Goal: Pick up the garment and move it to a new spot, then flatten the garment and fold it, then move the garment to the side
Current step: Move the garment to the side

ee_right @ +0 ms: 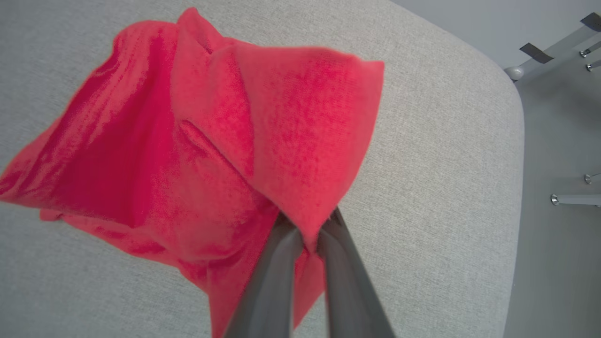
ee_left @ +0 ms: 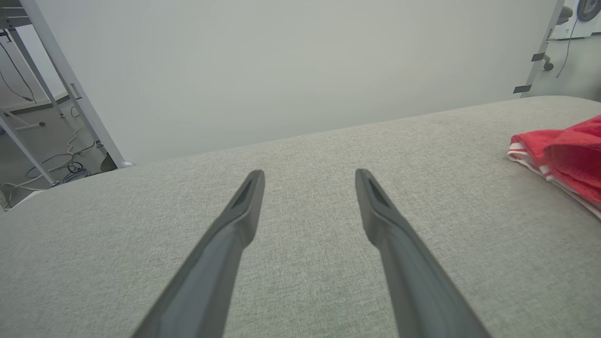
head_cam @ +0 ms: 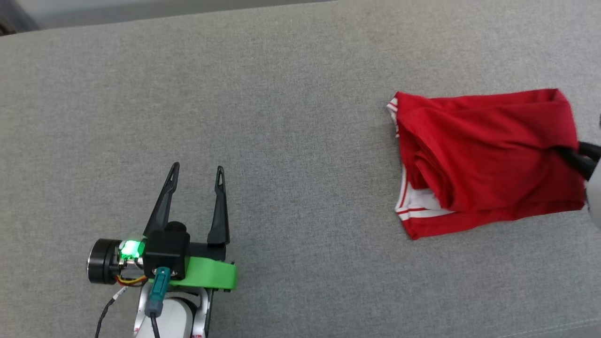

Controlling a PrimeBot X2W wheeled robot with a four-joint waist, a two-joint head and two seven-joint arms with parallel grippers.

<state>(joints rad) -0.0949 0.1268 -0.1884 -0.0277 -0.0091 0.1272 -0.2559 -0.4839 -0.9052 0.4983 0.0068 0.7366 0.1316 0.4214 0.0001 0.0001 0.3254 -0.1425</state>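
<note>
Right pincer [ee_right: 307, 224] clamped on folded red jersey T-shirt [head_cam: 488, 155] edge, 3 o'clock on grey cushion [head_cam: 300, 94]. Left pincer [head_cam: 197, 166] spread, empty, 8 o'clock. My worry: one-point drag bunches folds; cushion edge near, shirt could slip off.

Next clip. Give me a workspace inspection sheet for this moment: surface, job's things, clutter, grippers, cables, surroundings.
Surface: grey fabric pad, smooth.
Job's things: red shirt, bunched in folds at the robot's right.
Clutter: nothing seen.
Grippers: left gripper open above the pad, apart from the shirt; right gripper shut on the shirt's edge.
Cables: wires at the left wrist; loose cables on the floor.
Surroundings: pale wall, metal frame legs.
</note>
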